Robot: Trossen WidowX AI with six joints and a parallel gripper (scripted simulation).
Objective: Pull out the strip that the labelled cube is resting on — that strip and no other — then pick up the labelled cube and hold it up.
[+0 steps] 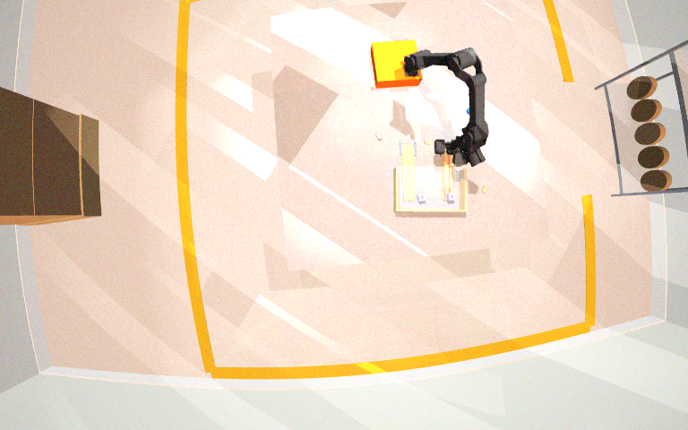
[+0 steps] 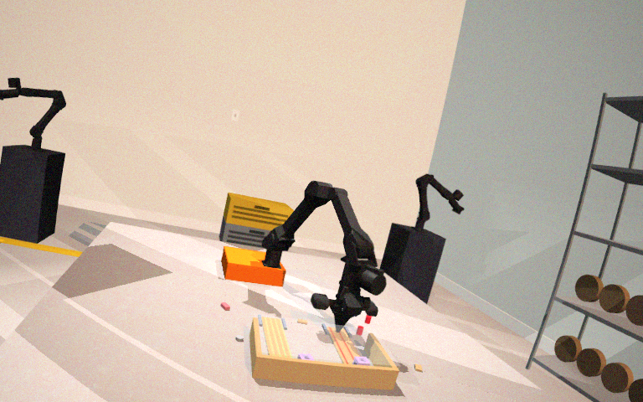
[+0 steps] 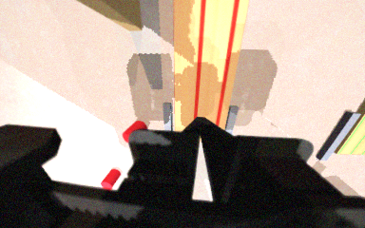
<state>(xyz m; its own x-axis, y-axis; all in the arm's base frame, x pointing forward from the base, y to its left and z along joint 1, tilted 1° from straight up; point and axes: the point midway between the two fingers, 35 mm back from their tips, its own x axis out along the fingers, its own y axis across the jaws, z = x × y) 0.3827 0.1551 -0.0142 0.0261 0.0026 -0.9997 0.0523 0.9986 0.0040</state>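
Below the fingers [image 2: 340, 323], which are apart, lies the red-lined strip [image 1: 446, 175] [image 2: 342, 345] [image 3: 211, 62], reaching into the wooden tray [image 1: 431, 210] [image 2: 322, 374].

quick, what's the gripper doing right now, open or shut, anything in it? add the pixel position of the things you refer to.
Gripper [image 1: 446, 150] [image 2: 340, 327] [image 3: 200, 121]: open, nothing visible in it, fingertips over the red-lined strip [image 1: 447, 177] [image 2: 342, 345] [image 3: 216, 33].

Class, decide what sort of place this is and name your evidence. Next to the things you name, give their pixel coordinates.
Probably a robotics lab or workshop: spare arms on black pedestals [image 2: 411, 265], a metal rack [image 2: 563, 265] [image 1: 613, 139] of round wooden pieces, and yellow floor tape [image 1: 181, 132] [image 2: 40, 246].
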